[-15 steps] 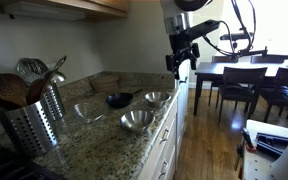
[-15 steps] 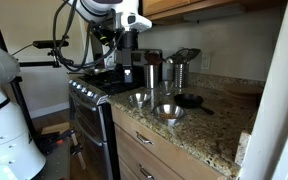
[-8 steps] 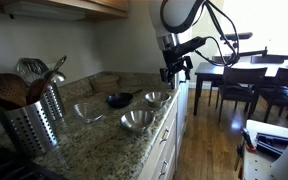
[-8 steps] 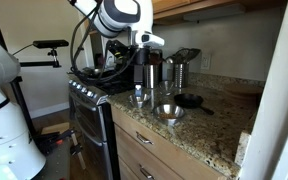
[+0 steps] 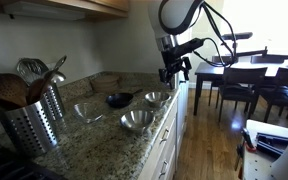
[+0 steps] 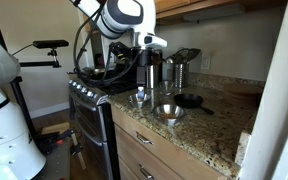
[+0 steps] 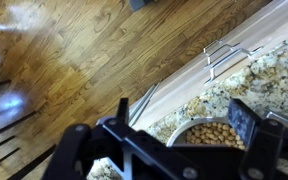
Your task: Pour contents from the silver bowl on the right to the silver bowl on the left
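While the dark-jointed Franka arm is reaching over the front corner of the speckled granite countertop, the jaws are hovering above it, standing wide apart and clamping nothing. Perforated steel utensil holder with wooden spoons is sitting at the other end of the countertop, well apart. Silver bowl holding tan pellets is sitting at the countertop edge, showing between the black fingers in wrist view. Second silver bowl is sitting just beside it. Small black pan is resting on the wall side.
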`<state>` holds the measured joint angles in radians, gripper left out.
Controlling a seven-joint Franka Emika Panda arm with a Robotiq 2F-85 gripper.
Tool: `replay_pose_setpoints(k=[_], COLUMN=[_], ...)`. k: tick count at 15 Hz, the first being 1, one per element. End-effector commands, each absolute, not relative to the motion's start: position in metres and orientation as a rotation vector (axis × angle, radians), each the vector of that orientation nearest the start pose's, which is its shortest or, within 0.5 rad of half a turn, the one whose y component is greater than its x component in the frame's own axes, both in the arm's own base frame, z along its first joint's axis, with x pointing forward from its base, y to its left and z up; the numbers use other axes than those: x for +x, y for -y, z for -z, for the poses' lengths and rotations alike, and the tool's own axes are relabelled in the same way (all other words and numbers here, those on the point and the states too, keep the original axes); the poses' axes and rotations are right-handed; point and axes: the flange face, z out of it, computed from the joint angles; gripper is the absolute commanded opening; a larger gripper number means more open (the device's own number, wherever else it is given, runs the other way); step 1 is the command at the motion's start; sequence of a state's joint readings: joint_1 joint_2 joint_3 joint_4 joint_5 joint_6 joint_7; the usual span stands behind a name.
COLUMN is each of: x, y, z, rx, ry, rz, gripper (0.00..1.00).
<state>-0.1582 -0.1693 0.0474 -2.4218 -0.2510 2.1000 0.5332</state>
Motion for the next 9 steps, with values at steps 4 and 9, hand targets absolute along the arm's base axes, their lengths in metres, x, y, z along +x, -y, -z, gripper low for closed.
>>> replay_pose_setpoints(k=[4,9], x=[0.460,0.475], y=[0.097,0.120], z=[-0.339,-0.318], rx=[-3.231,-3.198], ry=[-1.016,-1.121], rz=[-0.100,-0.072], gripper=[1.00,1.00])
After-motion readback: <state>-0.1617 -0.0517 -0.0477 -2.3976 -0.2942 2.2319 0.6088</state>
